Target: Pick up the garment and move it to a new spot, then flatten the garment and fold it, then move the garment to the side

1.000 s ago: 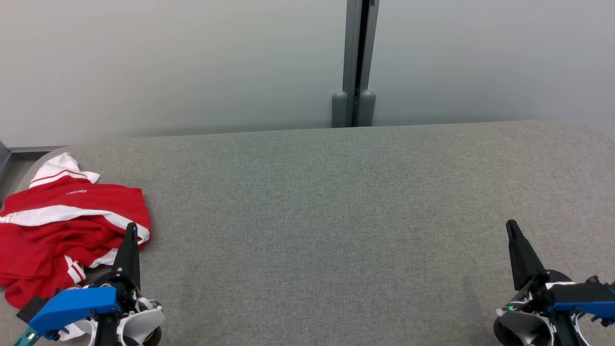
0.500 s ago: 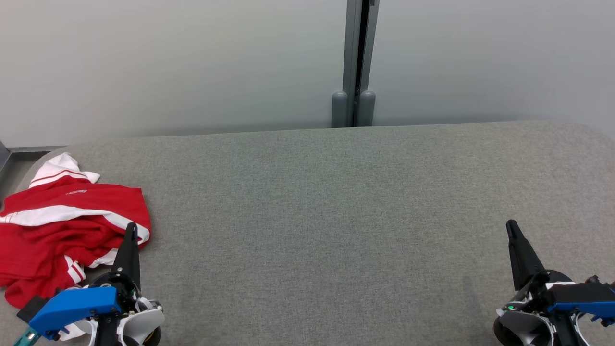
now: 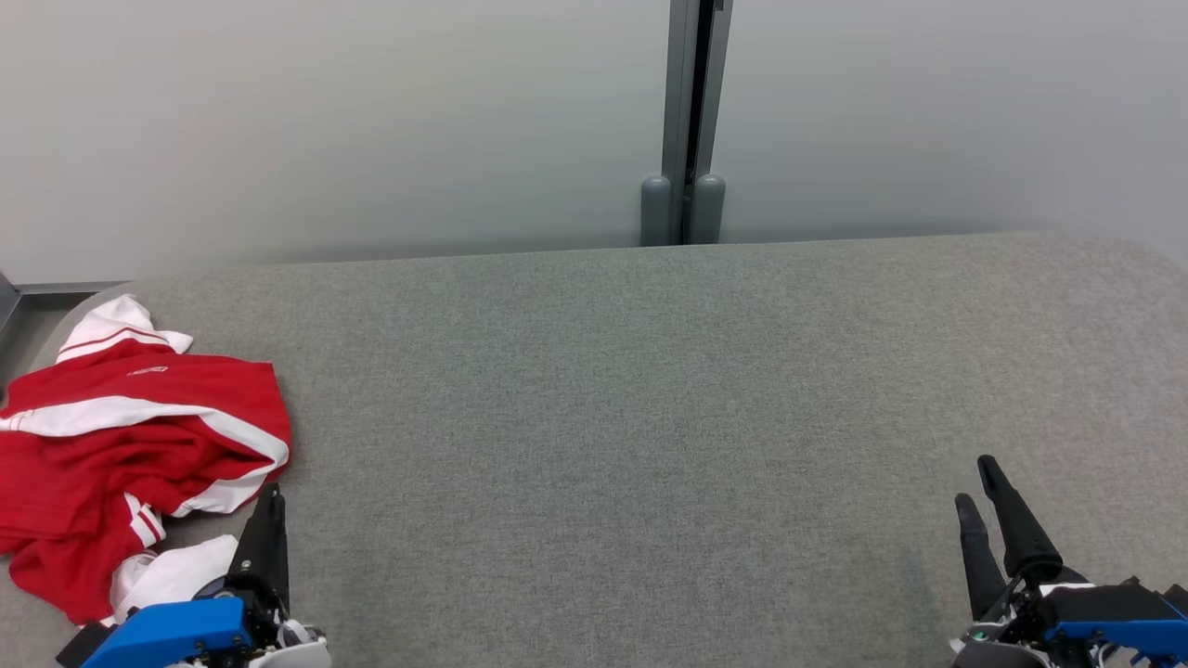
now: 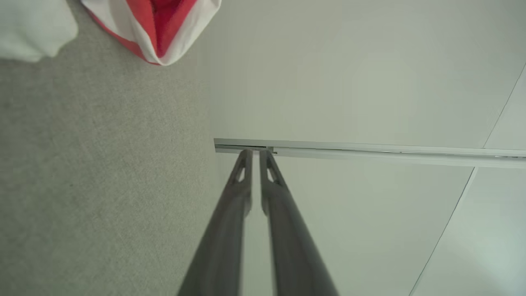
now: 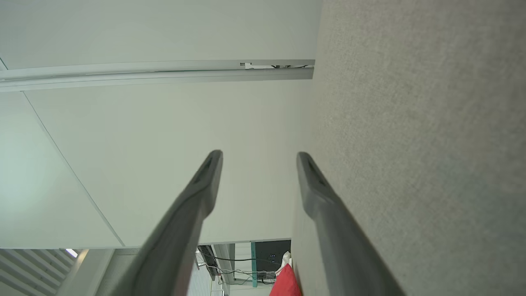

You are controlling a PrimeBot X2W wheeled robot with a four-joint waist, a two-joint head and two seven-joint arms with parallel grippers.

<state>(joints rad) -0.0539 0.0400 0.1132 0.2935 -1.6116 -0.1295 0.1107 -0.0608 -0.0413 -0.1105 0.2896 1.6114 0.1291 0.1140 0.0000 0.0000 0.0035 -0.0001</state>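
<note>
The garment [image 3: 139, 436], a red shirt with white stripes and a white collar, lies crumpled at the left end of the grey table [image 3: 603, 417]. My left gripper [image 3: 271, 496] sits just below the garment's lower right edge, apart from the cloth. Its fingers [image 4: 242, 164] stand almost together with nothing between them, so it is shut. A corner of the garment [image 4: 160, 24] shows in the left wrist view, up and left of those fingers. Far from the cloth, at the lower right, my right gripper [image 3: 976, 482] is open and empty. In the right wrist view the right gripper [image 5: 259, 156] points toward the pale wall, with a far bit of the garment [image 5: 285, 281] at the bottom edge.
A pale wall runs behind the table, with a grey post [image 3: 687, 121] at its middle. The table's far edge meets that wall. Its left end curves off beside the garment. Bare grey fabric stretches from the garment across to the right gripper.
Both grippers have drawn back toward the near edge. The right gripper's fingers have parted. The left fingers no longer overlap the garment's edge, and a white fold now shows beside them.
</note>
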